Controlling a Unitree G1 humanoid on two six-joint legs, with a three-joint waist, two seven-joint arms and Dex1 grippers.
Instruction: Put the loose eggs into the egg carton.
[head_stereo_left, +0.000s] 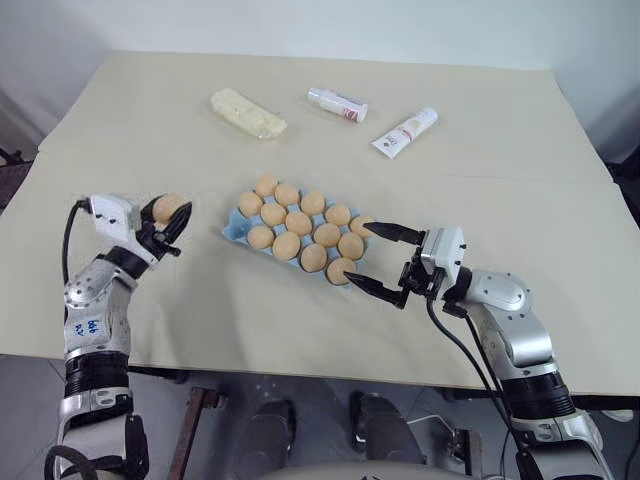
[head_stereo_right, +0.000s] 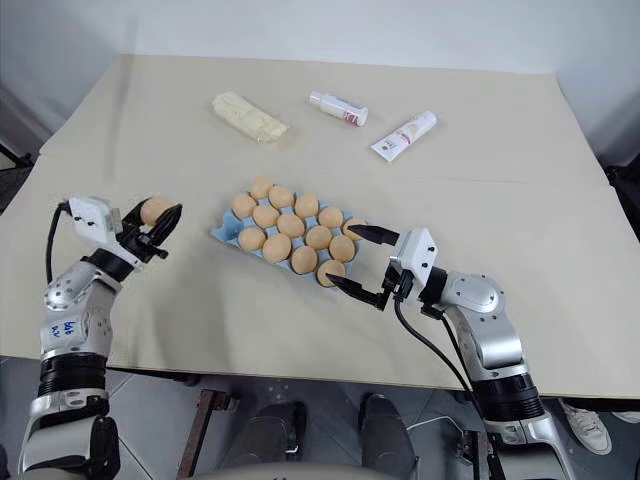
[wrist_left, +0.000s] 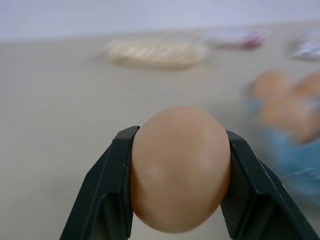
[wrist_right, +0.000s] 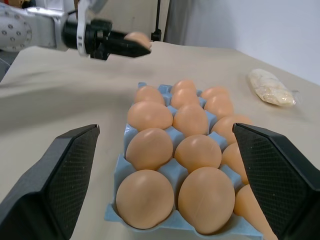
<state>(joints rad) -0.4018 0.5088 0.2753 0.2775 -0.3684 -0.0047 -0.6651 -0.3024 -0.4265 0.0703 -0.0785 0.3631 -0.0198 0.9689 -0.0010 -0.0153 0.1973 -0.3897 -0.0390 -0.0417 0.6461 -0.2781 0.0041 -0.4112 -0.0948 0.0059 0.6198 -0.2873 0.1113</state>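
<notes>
Egg (wrist_left: 180, 167) clamped in left gripper (head_stereo_left: 168, 222) (carton (head_stereo_left: 232, 226) nearly full)

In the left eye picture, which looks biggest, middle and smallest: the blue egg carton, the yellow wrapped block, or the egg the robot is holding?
1. Egg carton
2. Wrapped block, though it lies farther off
3. Held egg

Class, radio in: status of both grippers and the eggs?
Left gripper shut on egg. Right gripper open beside carton. Nothing in the way.
</notes>
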